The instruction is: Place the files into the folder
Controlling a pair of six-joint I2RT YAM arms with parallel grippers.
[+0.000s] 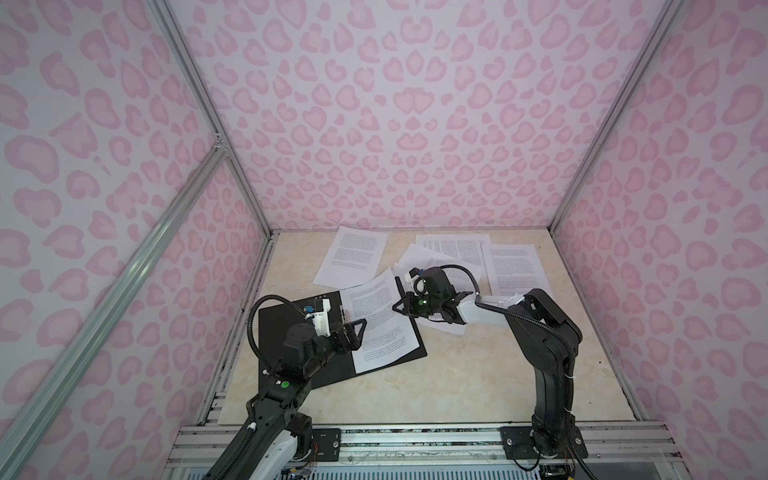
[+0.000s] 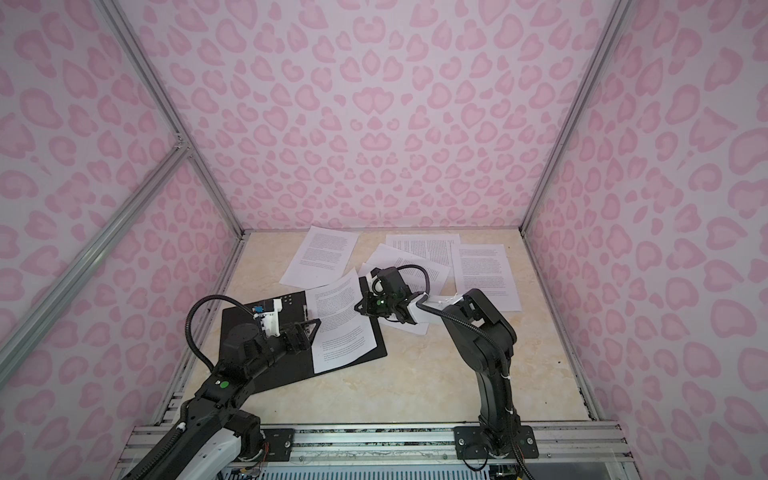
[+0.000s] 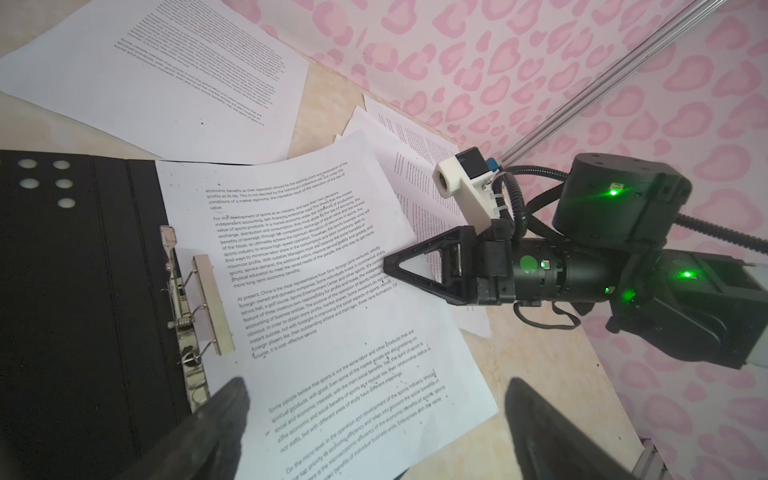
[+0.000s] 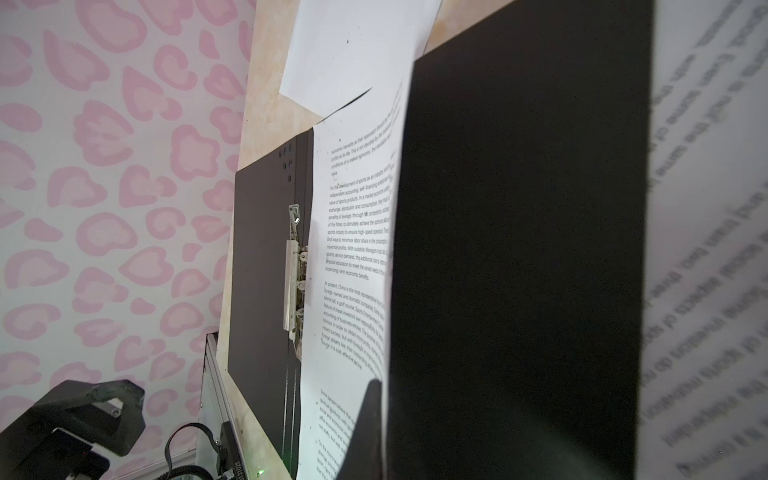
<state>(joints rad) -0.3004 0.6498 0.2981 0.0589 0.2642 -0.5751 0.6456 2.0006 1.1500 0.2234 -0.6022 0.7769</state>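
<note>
The folder (image 1: 276, 330) (image 2: 241, 328) lies open on the left of the table, black inside up, with its metal clip (image 3: 187, 299) (image 4: 295, 282) near the spine. One printed sheet (image 1: 382, 328) (image 2: 340, 328) (image 3: 311, 291) (image 4: 353, 249) rests on its right half. My right gripper (image 1: 397, 307) (image 2: 357, 306) (image 3: 386, 266) (image 4: 384, 386) is shut on that sheet's right edge, which curls up a little. Well above the sheet's near part, beside the clip, my left gripper (image 1: 357, 328) (image 2: 313, 328) (image 3: 376, 384) stands open and holds nothing.
Other files lie loose at the back: one at back left (image 1: 357, 253) (image 2: 320, 253), overlapping ones at back middle (image 1: 453, 245) and back right (image 1: 513, 266), and one under the right arm (image 1: 449, 328). Pink patterned walls close three sides. Bare beige tabletop (image 1: 457, 382) spans the front.
</note>
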